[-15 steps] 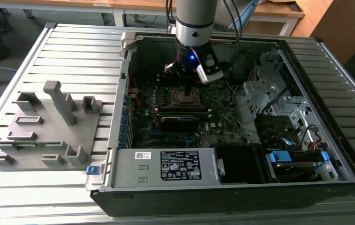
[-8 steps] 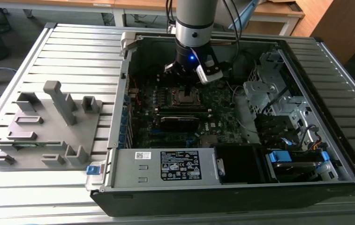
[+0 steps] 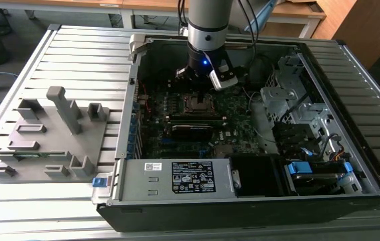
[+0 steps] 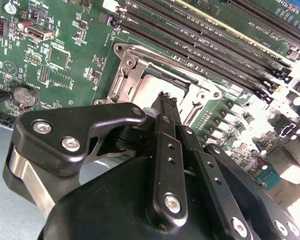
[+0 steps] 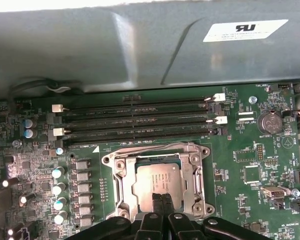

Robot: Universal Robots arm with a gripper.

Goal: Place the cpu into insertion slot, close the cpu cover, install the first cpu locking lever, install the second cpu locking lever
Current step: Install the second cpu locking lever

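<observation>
Square dull-silver cpu (image 5: 157,182) seated under thin metal cpu cover (image 5: 197,175).

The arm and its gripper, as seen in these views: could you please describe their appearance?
The arm is a light grey cylinder with a black lower section carrying a small blue light and a white block at the wrist; dark cables run beside it. The gripper is black, built from flat linkage bars joined by silver screws, with slim black fingers.

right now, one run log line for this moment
gripper: shut, tips on cpu | cpu: in insertion slot | cpu cover: down around cpu
</observation>
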